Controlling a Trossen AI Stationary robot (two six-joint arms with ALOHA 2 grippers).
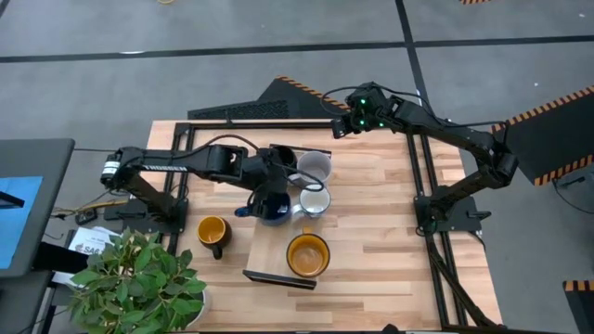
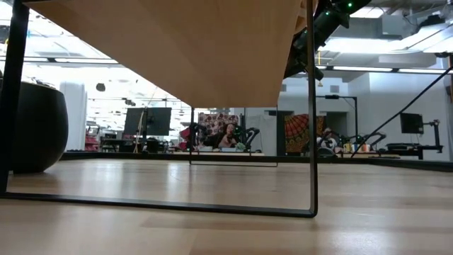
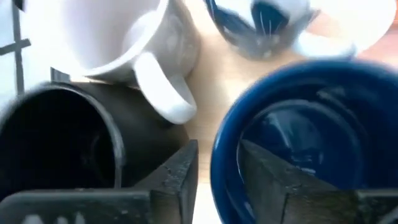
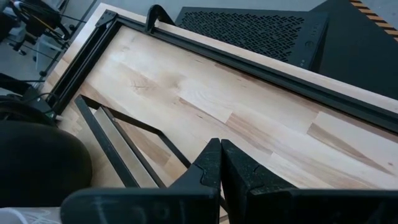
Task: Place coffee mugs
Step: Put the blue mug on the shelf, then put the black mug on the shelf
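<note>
In the high view my left gripper [image 1: 271, 186] reaches from the table's left into the cluster of mugs at mid-table. It is open, over the dark blue mug [image 1: 272, 210], which stands upright on a raised wooden shelf. In the left wrist view one finger [image 3: 181, 171] is outside the blue mug's rim [image 3: 224, 174] and the other [image 3: 267, 177] is inside. The black mug [image 1: 283, 158] and the pale grey mug [image 1: 314, 165] stand just beyond it, and the white mug [image 1: 316, 200] is beside it. Two yellow-orange mugs [image 1: 213, 232] [image 1: 308, 254] stand nearer. My right gripper [image 1: 357, 119] waits shut at the far edge. My left gripper straddles the dark blue mug's rim from above, slanting in from the table's left. A pale gap shows between the outer finger and the wall. The inner finger lies close against the inner wall, and I cannot tell whether it touches.
A potted plant [image 1: 139, 278] crowds the near left corner. A dark-edged raised shelf stands under the nearer yellow-orange mug. Black metal frames [image 1: 422, 186] stand along the table's sides. The black mug [image 3: 56, 143] and the pale grey mug's handle [image 3: 161, 93] sit tight beside my left fingers.
</note>
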